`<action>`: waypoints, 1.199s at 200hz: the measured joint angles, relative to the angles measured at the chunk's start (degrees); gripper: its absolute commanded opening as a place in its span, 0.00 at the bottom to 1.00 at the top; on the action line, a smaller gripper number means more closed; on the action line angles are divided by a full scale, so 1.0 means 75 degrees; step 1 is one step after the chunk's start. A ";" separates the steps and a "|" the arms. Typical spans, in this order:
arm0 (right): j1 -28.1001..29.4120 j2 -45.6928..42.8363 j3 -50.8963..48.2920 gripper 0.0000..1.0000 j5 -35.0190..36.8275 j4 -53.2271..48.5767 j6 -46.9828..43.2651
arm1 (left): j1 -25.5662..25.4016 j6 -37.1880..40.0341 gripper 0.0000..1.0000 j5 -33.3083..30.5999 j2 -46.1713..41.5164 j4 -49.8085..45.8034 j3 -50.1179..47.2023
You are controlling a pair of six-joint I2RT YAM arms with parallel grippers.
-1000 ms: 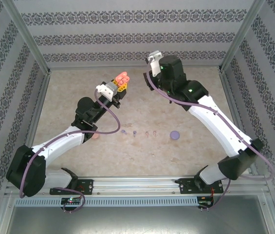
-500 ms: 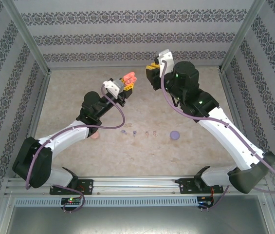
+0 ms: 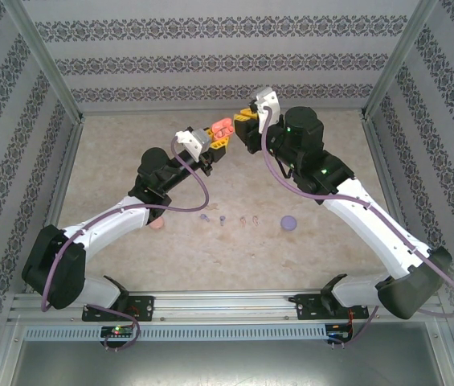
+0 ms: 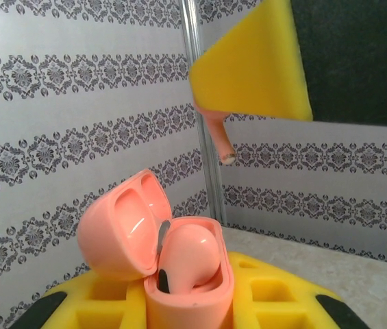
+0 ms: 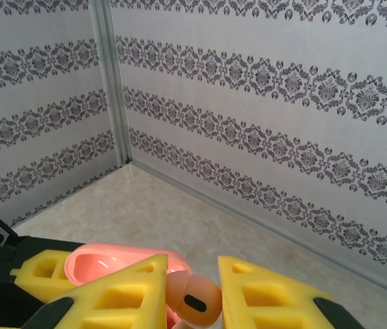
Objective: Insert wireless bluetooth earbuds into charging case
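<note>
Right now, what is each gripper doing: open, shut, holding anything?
Left gripper: shut on the open pink charging case.
Right gripper: shut on a pink earbud.

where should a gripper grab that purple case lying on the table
Probably by its rounded sides, coming straight down from above: the purple case lies flat on the table with bare surface around it, so fingers can close across it.

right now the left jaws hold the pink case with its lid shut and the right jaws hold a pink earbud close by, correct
No, the lid is open, tipped back from the pink case, as the left wrist view shows. The rest stands: the left jaws hold the case and the right jaws hold a pink earbud close by.
</note>
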 measured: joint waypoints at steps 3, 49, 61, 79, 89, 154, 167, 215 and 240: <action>0.0000 0.0003 0.0000 0.23 -0.0009 0.0012 0.0003 | -0.0006 0.0000 0.00 0.0009 0.0000 0.0000 0.0000; 0.0000 0.0125 0.0000 0.23 -0.0187 0.0184 0.0149 | -0.0029 0.0003 0.00 0.0064 0.0006 -0.0058 0.0003; 0.0000 0.0181 0.0000 0.23 -0.0198 0.0198 0.0160 | -0.0029 0.0003 0.00 0.0064 0.0006 -0.0079 0.0003; 0.0000 0.0256 0.0000 0.23 -0.0227 0.0198 0.0178 | -0.0029 0.0003 0.00 0.0064 0.0006 -0.0122 0.0003; 0.0000 0.0283 -0.0003 0.23 -0.0251 0.0198 0.0178 | -0.0029 0.0003 0.00 0.0064 0.0006 -0.0137 0.0003; -0.0003 0.0306 -0.0105 0.23 -0.0256 0.0221 0.0204 | -0.0035 0.0003 0.00 0.0064 0.0006 -0.0143 0.0003; -0.0003 0.0332 -0.0114 0.23 -0.0256 0.0224 0.0204 | -0.0035 0.0003 0.00 0.0064 0.0006 -0.0143 0.0003; -0.0050 0.0449 -0.0131 0.22 -0.0256 0.0224 0.0207 | -0.0035 0.0003 0.00 0.0061 0.0006 -0.0143 0.0003; -0.0102 0.0478 -0.0131 0.22 -0.0256 0.0227 0.0204 | -0.0035 0.0003 0.00 0.0061 0.0006 -0.0154 0.0003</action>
